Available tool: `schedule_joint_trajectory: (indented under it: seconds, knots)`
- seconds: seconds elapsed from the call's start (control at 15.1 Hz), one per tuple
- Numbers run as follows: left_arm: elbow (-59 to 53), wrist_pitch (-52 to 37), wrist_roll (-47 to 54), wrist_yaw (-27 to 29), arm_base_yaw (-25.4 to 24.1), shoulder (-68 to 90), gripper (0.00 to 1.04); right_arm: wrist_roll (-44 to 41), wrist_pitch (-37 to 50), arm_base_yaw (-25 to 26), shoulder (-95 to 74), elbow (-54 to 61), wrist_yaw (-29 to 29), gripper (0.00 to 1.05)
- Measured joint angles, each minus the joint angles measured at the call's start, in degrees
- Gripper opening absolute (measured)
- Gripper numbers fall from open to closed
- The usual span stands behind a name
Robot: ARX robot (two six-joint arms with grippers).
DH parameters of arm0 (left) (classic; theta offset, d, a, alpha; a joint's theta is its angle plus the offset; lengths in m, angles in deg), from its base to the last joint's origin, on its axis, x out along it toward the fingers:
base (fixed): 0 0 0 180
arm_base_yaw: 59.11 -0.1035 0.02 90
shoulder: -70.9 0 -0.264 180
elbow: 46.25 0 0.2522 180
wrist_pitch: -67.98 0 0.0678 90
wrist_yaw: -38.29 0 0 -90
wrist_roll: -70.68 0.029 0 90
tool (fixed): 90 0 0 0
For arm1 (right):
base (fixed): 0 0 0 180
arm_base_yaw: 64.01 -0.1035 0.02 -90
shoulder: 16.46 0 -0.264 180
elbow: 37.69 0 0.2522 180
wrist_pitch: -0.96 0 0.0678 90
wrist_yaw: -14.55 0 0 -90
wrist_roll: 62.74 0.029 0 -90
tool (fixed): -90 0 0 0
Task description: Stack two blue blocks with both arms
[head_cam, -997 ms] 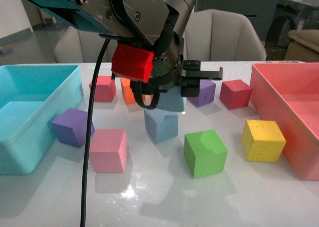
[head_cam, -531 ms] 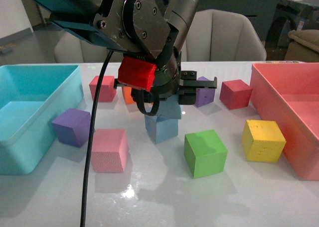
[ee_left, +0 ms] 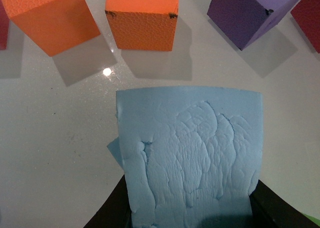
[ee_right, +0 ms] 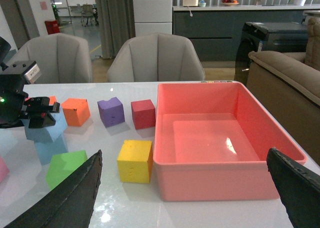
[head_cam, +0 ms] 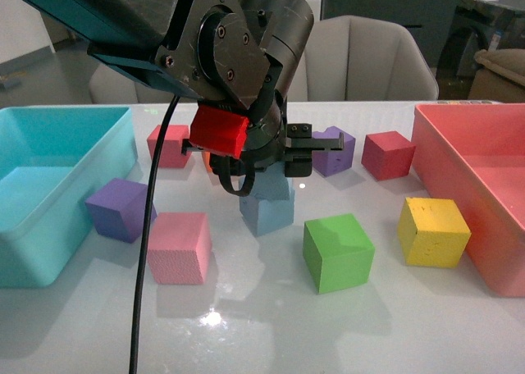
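My left gripper (head_cam: 262,167), on the teal arm with a red part (head_cam: 218,132), is shut on a blue block (head_cam: 273,187). That block sits tilted right on top of the second blue block (head_cam: 267,216), which rests on the white table; I cannot tell whether they touch. In the left wrist view the held blue block (ee_left: 192,153) fills the middle, and a sliver of the lower blue block (ee_left: 113,151) peeks out beside it. My right gripper (ee_right: 184,158) hangs open and apart from both, its fingers (ee_right: 65,198) framing a pink bin.
Around the stack lie a green block (head_cam: 337,251), yellow block (head_cam: 433,231), pink block (head_cam: 180,247), purple blocks (head_cam: 120,208) (head_cam: 332,150), a dark red block (head_cam: 387,154) and orange blocks (ee_left: 144,17). A turquoise bin (head_cam: 49,226) stands left, a pink bin (head_cam: 472,173) right.
The left gripper has come down with its blue block, closing the gap onto the lower blue block. The other blocks have not moved.
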Motion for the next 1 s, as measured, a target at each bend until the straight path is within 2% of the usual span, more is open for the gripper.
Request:
schedule_joint_trajectory:
  seconds: [0.07, 0.33, 0.4, 0.8, 1.0]
  knots:
    - [0.0, -0.3, -0.1, 0.0, 0.0, 0.1, 0.48, 0.0, 0.0, 0.0, 0.0, 0.0, 0.0, 0.98]
    - [0.0, -1.7, -0.2, 0.0, 0.0, 0.4, 0.95, 0.0, 0.0, 0.0, 0.0, 0.0, 0.0, 0.98]
    - [0.0, -2.0, -0.1, 0.2, 0.0, 0.4, 1.0, 0.0, 0.0, 0.0, 0.0, 0.0, 0.0, 0.98]
    - [-2.7, -6.9, 0.2, 1.6, 0.1, -5.0, 0.98, 0.0, 0.0, 0.0, 0.0, 0.0, 0.0, 0.98]
    - [-10.2, -16.0, 1.8, 1.1, 0.5, -13.7, 0.98, 0.0, 0.0, 0.0, 0.0, 0.0, 0.0, 0.98]
